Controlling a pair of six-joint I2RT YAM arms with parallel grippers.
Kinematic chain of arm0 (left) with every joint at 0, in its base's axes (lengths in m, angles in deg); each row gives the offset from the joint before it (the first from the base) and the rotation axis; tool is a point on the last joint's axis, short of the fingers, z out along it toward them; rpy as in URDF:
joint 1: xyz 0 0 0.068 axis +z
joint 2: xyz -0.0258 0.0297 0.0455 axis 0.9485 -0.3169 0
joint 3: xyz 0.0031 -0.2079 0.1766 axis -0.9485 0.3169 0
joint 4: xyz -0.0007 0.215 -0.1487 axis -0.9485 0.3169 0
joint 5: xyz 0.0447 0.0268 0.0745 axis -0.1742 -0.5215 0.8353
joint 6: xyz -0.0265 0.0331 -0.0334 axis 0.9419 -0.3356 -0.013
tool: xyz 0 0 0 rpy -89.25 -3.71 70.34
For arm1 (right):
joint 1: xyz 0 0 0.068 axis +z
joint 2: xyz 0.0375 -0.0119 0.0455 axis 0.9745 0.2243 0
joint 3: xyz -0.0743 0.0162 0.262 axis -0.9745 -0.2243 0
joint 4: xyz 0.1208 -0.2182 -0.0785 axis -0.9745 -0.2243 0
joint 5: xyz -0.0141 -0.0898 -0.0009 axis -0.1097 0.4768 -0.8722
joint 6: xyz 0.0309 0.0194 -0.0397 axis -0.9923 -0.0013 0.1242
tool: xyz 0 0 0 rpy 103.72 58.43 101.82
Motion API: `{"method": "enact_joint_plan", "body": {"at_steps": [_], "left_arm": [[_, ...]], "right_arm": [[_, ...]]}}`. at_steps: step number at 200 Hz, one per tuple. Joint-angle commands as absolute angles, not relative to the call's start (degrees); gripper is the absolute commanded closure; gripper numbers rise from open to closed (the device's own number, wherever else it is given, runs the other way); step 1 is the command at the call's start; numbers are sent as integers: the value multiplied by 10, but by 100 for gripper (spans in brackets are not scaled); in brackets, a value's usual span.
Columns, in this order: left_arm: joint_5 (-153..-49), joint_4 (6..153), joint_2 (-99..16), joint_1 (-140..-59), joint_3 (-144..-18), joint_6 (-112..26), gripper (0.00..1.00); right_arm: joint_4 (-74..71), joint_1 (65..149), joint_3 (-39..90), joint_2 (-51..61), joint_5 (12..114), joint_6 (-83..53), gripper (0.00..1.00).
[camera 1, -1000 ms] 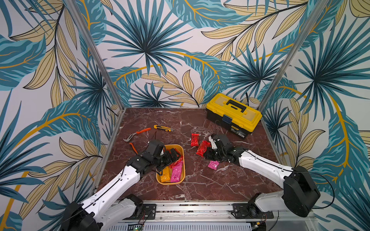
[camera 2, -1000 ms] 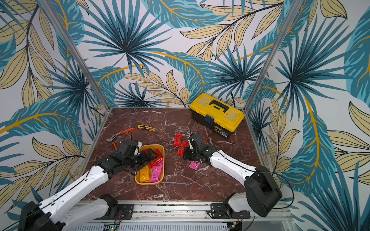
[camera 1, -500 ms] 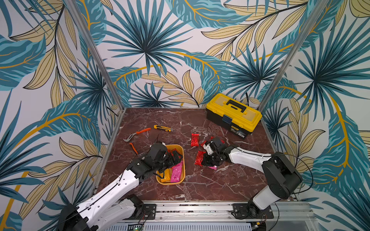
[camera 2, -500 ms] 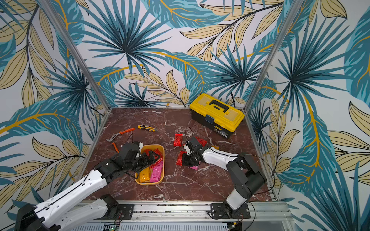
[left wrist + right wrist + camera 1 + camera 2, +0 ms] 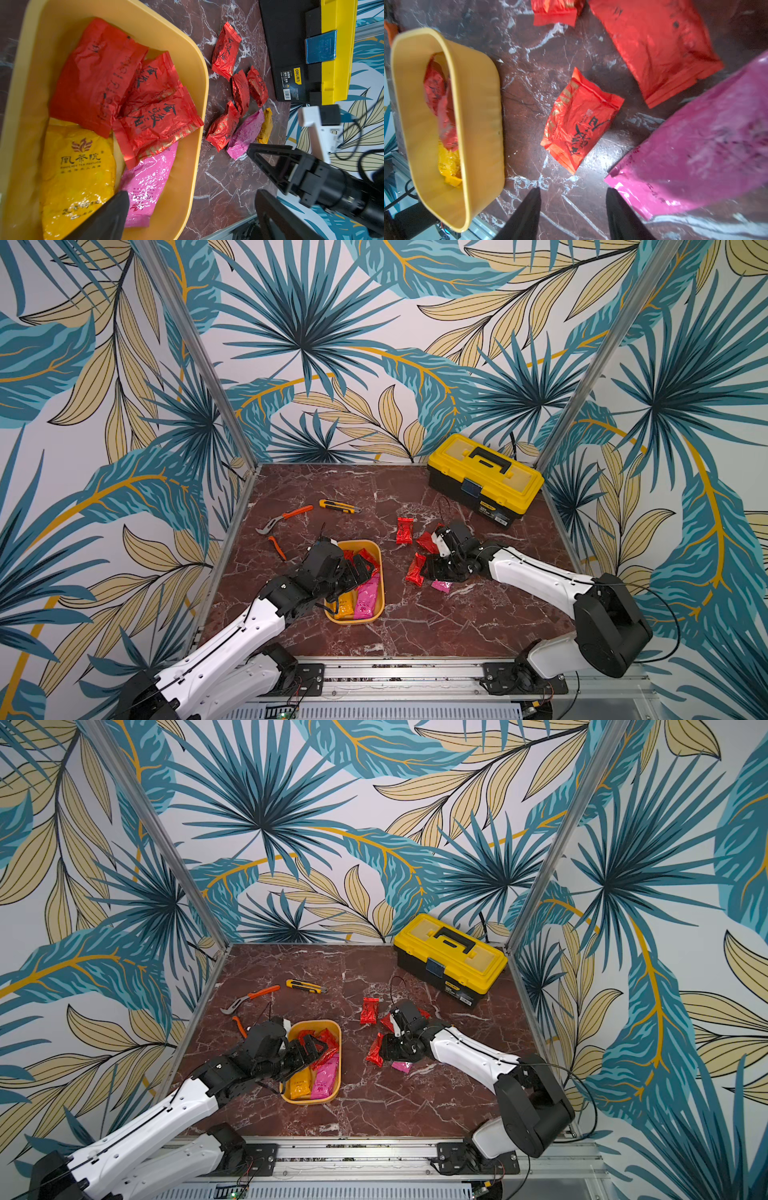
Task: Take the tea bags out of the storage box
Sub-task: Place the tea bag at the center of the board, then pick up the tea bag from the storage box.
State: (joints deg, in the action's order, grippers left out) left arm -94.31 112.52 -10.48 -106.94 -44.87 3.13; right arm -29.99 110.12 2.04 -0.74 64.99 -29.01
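Tea bags (image 5: 158, 122) lie in the storage box (image 5: 182, 182) below spread left fingers (image 5: 108, 216); right fingers (image 5: 527, 214) apart, empty.

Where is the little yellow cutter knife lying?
In both top views the yellow knife lies on the table, back left, just right of the orange-handled pliers and behind the mustard tray.

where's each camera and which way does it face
Top views: high in front, looking down at the red marble tabletop; the white left arm and right arm show.
Left wrist: over the mustard-yellow plastic storage box, facing its foil tea bags; open left end effector shows.
Right wrist: low over the tabletop, facing a red foil sachet; open right end effector shows.
Shared: both wrists see the box and a pink foil sachet.
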Motion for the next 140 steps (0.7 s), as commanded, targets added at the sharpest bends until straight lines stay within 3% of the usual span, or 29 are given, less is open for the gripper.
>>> {"method": "enact_joint_plan", "body": {"at_steps": [1, 57, 140], "left_arm": [[-920, 1111, -103, -1065, -440, 23, 0], [-964, 1110, -95, -1001, -451, -14, 0], [-971, 1175, 32, -929, -421, -27, 0]], "right_arm": [[-358, 1101, 60, -37, 690, -284, 40], [-385, 1134, 163, -30, 717, -304, 39], [-449, 1221, 428, 162, 724, -287, 44]]}}
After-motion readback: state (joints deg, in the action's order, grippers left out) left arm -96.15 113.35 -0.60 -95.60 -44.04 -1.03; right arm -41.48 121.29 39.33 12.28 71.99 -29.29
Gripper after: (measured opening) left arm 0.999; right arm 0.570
